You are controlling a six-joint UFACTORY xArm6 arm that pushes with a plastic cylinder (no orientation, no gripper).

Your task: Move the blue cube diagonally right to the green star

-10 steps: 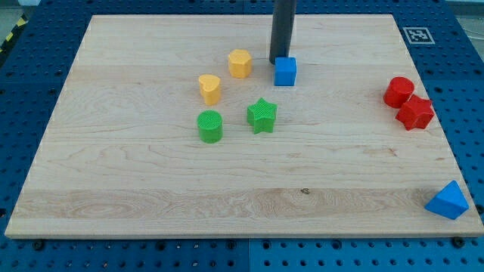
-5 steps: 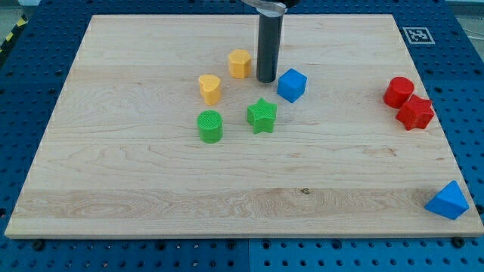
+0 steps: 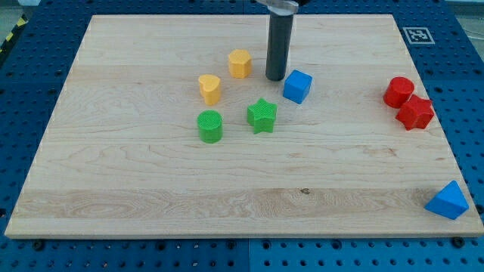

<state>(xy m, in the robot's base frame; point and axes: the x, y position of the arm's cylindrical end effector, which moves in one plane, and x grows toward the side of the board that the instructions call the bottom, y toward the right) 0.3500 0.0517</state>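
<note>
— One blue plastic cube [image 3: 297, 86] sits on the wooden table [image 3: 151, 196], up and to the view's right of the green plastic star [image 3: 262, 115], apart from it.

— And my tip [image 3: 275, 78]?

— Just beside the cube's left face; touching or not, I cannot tell.

— Any gripper, containers, writing?

— There's no gripper; only a black-and-white square marker [image 3: 416, 35], no words.

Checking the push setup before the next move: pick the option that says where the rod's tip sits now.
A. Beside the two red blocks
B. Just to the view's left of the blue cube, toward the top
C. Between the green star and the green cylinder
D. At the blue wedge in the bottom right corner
B. My tip stands close to the blue cube's upper-left side, above the green star in the view and far from the other blocks named.
</note>
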